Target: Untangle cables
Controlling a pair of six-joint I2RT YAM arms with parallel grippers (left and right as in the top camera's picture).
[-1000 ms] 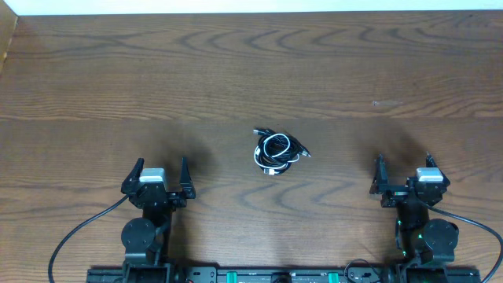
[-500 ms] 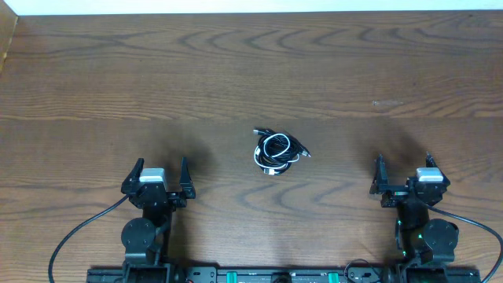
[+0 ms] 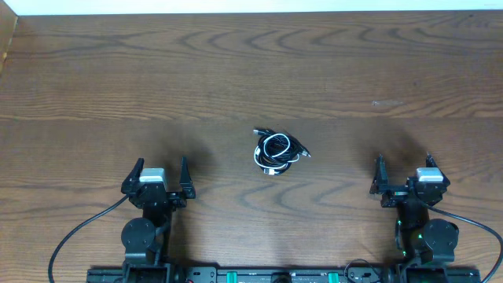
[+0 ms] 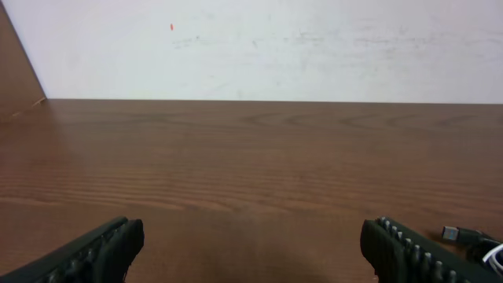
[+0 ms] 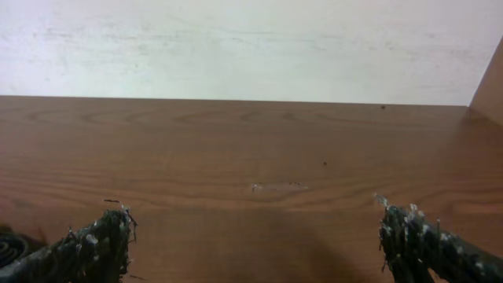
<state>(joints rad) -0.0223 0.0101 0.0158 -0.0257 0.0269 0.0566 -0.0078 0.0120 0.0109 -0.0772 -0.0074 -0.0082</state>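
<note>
Cables (image 3: 276, 152) — one small tangled coil, black cords wound together with a white one, a plug end poking out at its right, lying flat on the wooden table (image 3: 251, 71). Left gripper (image 3: 162, 164): sits well apart from the coil, off to its left and on its robot-facing side, jaws spread wide with only bare wood showing between them. Right gripper (image 3: 403, 160) — sits well apart from the coil, off to its right and likewise on the robot-facing side, jaws at full spread, nothing held.
</note>
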